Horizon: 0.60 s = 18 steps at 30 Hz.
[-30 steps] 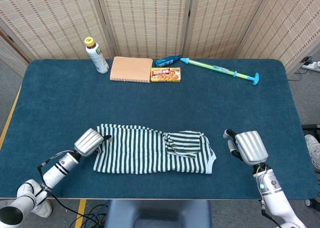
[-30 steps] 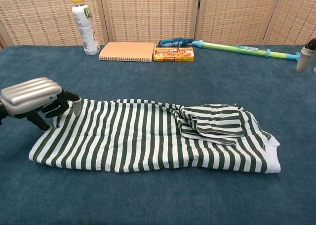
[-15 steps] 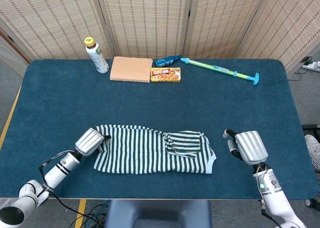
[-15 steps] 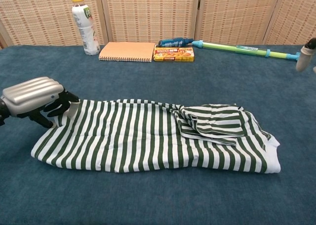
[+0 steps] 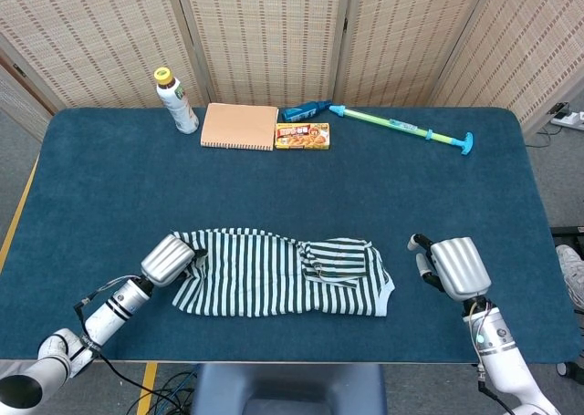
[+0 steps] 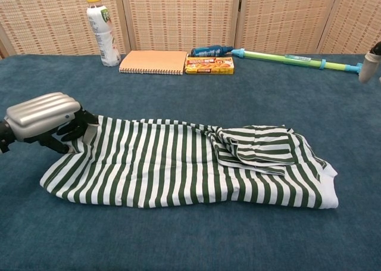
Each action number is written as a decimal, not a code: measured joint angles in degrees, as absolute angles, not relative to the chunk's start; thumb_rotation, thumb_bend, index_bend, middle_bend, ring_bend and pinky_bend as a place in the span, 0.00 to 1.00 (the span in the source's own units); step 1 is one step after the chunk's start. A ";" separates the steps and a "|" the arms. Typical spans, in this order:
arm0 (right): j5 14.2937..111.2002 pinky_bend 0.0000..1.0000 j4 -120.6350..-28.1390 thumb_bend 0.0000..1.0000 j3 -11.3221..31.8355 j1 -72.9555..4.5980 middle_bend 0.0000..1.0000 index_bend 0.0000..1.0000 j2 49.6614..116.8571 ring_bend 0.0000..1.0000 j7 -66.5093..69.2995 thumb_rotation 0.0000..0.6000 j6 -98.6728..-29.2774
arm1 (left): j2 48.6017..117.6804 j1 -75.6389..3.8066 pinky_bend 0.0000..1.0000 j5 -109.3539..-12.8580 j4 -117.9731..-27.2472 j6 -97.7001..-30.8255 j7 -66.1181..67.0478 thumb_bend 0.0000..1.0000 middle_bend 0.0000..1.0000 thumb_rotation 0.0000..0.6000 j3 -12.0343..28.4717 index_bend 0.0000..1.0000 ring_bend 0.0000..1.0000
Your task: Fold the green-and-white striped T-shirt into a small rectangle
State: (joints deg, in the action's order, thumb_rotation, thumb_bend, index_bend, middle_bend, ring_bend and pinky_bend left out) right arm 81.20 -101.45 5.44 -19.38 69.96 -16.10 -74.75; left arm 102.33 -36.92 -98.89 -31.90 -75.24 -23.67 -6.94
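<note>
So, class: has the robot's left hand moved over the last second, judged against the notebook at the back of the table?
Yes. The left hand, gripping the striped T-shirt at its end, has shifted slightly rightward, toward the shirt's middle, while the notebook stayed put.

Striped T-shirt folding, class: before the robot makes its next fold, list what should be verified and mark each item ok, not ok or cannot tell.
1. Left hand has hold of the striped T-shirt at its left end: ok; the fingers are closed on the edge, and the cloth is bunched between them.
2. Right hand is free of the cloth: ok; it hovers apart, to the shirt's right, holding nothing.
3. Shirt lies flat: not ok; a bunched sleeve sits on top near the right end.
4. Fold path is unobstructed: ok; bottle, notebook and water gun sit along the table's far edge.
5. Shirt is fully on the table: ok.
</note>
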 measured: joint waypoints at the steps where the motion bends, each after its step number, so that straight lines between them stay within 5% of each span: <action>1: 81.30 1.00 -101.46 0.57 5.45 -19.34 0.97 0.43 69.95 1.00 -16.00 1.00 -74.81 | 102.09 -36.86 0.93 -98.84 -32.13 -75.26 -23.62 0.48 0.88 1.00 -6.93 0.66 0.83; 18: 83.07 1.00 -101.97 0.57 5.61 -19.31 0.97 0.44 70.15 1.00 -15.18 1.00 -75.23 | 91.10 -33.58 0.93 -94.94 -44.86 -73.64 -22.94 0.50 0.88 1.00 -5.96 0.66 0.83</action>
State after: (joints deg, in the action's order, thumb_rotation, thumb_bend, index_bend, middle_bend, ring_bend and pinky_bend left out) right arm 83.07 -101.97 5.61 -19.31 70.15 -15.18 -75.23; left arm 91.10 -33.58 -94.94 -44.86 -73.64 -22.94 -5.96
